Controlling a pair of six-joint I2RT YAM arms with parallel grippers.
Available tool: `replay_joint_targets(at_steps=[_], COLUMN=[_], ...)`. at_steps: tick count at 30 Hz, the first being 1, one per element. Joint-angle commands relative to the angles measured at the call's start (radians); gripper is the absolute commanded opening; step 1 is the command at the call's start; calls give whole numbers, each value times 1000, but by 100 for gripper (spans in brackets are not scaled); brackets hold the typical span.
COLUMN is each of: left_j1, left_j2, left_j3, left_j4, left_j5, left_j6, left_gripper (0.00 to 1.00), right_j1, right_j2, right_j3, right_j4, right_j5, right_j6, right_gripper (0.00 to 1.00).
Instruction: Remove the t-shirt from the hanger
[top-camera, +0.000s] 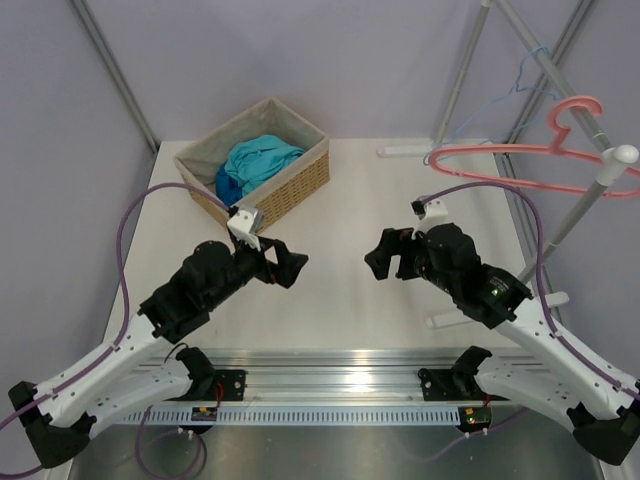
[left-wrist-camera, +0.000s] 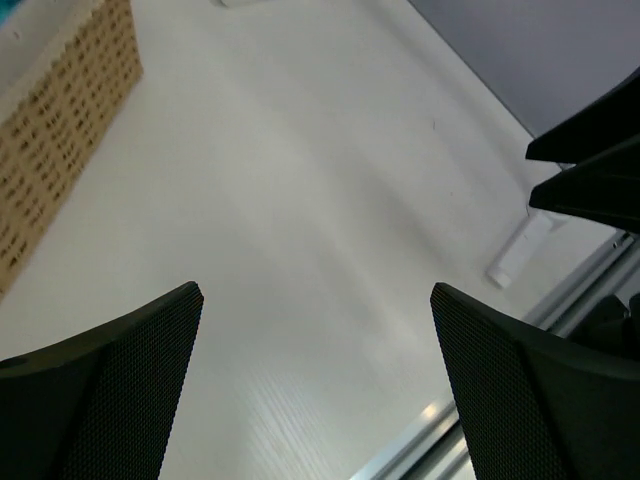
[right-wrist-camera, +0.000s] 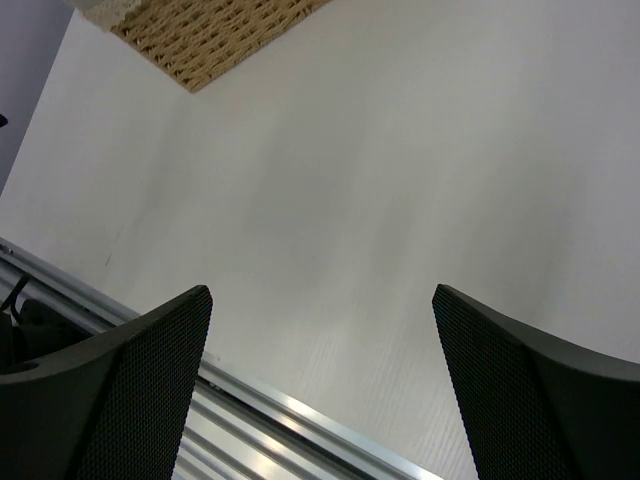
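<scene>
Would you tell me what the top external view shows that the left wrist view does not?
Only the top view: a clear view of the t-shirt lying in the basket, the hanger bare on the rack beside a pink hanger. Only the left wrist: the left hand's meshed fingers close up. Both: the basket's woven wall, the white table, the open right hand.

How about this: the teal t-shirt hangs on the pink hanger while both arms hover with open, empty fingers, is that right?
Not quite. The top view shows the t-shirt bunched in the wicker basket, not on the pink hanger, which hangs bare. The rest holds: the left fingers and the right fingers are open and empty.
</scene>
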Motion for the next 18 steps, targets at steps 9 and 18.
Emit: replay_joint_targets(at_steps=[9, 18], left_j1=[-15, -14], left_j2=[-145, -142], left_j3=[-195, -218], left_j4=[78, 165], left_j5=[158, 230], left_j6=[-87, -89], left_gripper=[99, 99], right_j1=[58, 58], right_j2=[-194, -246], right_j3=[-177, -193], right_j4=[137, 167], right_j5=[92, 52], right_j6=[50, 31], right_gripper=[99, 100])
